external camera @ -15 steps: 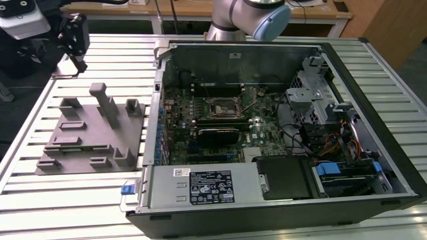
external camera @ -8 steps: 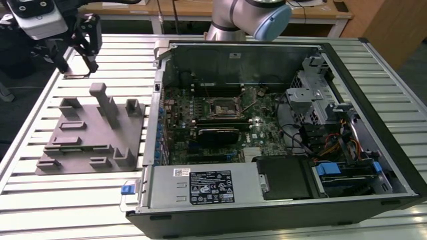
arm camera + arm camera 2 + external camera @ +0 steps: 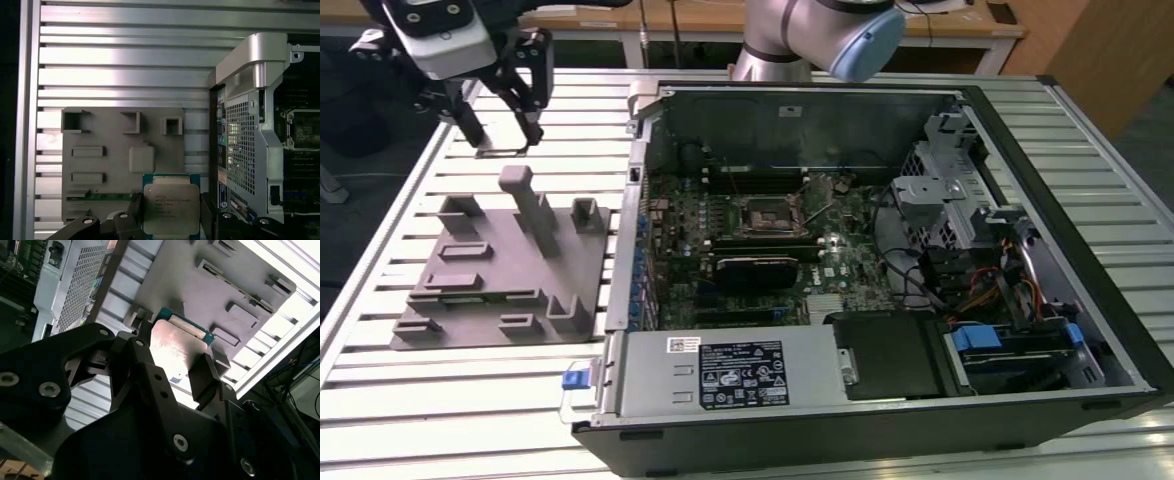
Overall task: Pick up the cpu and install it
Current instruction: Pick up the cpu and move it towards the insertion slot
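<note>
Gripper (image 3: pixel 500 135) is hanging over the slatted table (image 3: pixel 454 400), raised above the grey fixture plate (image 3: pixel 494 290) and beside the open computer case (image 3: pixel 1027 110) in the exterior view. Its fingers (image 3: pixel 207 372) are closing partway onto two opposite edges of the cpu (image 3: pixel 171 209) and holding it in the air, as both wrist views show.

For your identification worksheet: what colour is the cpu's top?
The cpu has a pale silver-grey metal top with a green rim, best seen in the first wrist view.

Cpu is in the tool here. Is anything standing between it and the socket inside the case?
The perforated rear wall of the case rises between the cpu, clamped in the tool, and the socket. The case is open on top, and nothing visible lies over the socket.
</note>
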Robot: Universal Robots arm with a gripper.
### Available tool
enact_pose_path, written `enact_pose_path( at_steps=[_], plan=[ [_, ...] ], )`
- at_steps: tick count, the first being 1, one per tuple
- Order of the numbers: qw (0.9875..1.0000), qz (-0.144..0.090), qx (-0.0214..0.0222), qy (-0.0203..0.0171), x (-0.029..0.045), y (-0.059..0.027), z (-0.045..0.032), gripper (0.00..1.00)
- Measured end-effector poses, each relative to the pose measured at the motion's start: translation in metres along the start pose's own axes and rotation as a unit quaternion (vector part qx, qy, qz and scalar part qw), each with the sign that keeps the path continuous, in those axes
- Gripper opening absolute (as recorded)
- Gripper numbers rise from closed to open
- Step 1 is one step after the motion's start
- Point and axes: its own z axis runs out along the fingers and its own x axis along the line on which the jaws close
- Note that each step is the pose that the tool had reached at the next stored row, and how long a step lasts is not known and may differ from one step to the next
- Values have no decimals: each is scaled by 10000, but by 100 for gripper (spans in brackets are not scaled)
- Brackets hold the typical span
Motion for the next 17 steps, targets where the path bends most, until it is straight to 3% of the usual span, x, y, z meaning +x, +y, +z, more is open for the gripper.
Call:
enact_pose_path(
  at_steps=[17],
  plan=[
    [10000,0,1,2,-548,4,20,54]
  ],
)
